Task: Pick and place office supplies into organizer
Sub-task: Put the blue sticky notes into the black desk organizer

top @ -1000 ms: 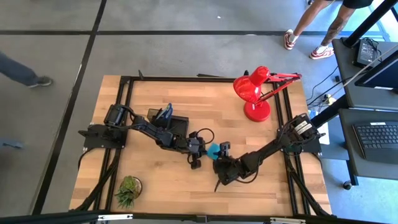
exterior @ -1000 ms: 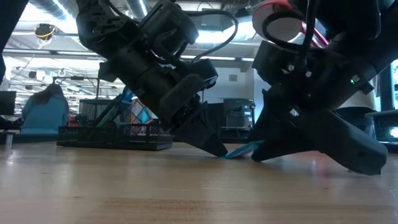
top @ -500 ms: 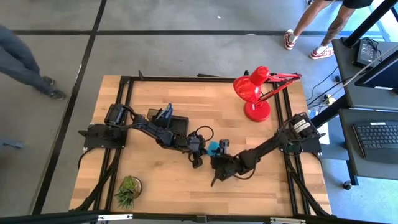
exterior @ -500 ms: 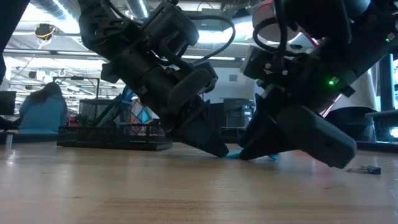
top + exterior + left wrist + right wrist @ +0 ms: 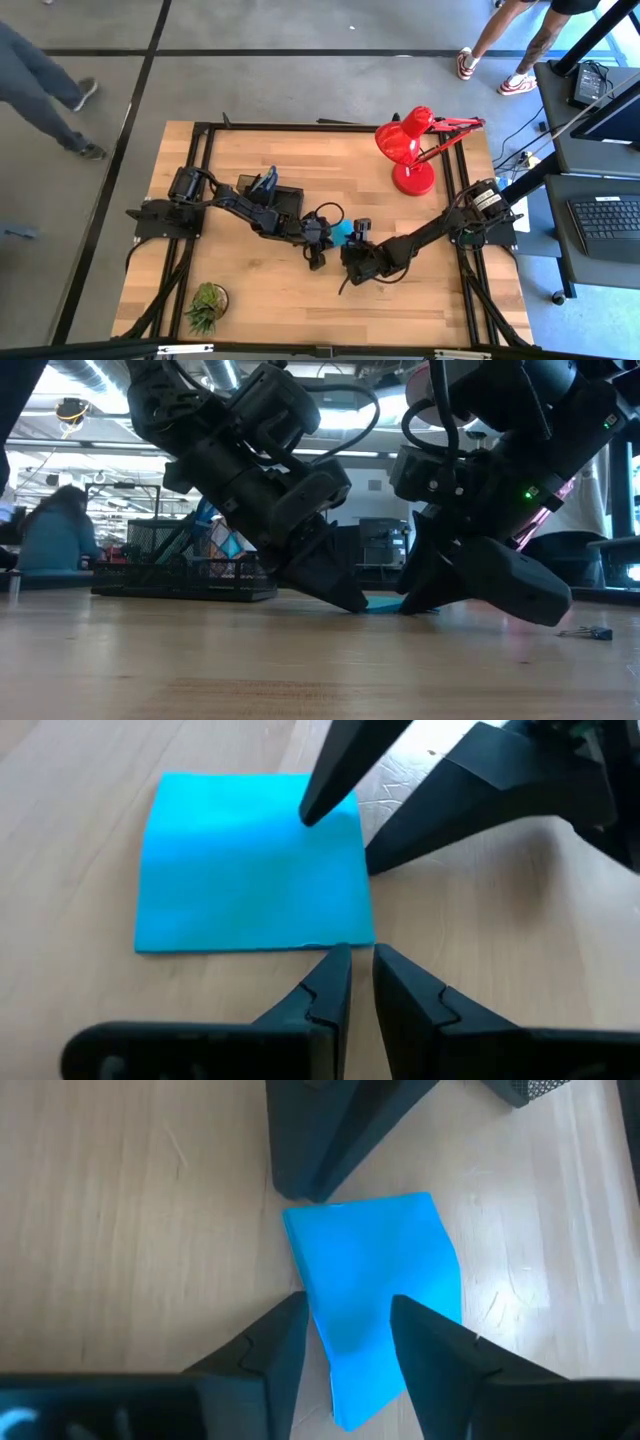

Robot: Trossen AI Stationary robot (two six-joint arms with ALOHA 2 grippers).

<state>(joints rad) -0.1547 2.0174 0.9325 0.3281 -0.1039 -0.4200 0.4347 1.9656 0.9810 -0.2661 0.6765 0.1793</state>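
Wooden worktop (image 5: 300,160) on a dark frame fills my overhead view, with grey floor around it and a person's legs at the floor's far edge. My landmark is the cyan sticky-note pad (image 5: 343,236), lying flat on the bare wood near the middle of the worktop.

Left tool (image 5: 358,982): tips just beside one edge of the pad, fingers nearly together with a narrow gap, gripping nothing. In the overhead view I see this tool (image 5: 316,259) just beside the pad, on the organizer's side.

Right tool (image 5: 345,1330): fingers spread apart, straddling a raised edge of the pad (image 5: 375,1285); I cannot tell whether the fingers touch it. Overhead, this tool (image 5: 356,240) sits against the pad on the side opposite the left tool.

In the level view, both tools angle down steeply toward the pad (image 5: 385,603), a thin cyan strip on the wood between their tips.

Black organizer (image 5: 272,197): well apart from the pad, behind the left arm, with blue-handled scissors (image 5: 263,182) standing in it.

Red desk lamp (image 5: 411,150): beyond the pad, near the worktop's far edge. Green potted plant (image 5: 205,304): at the near corner, well apart from the pad.
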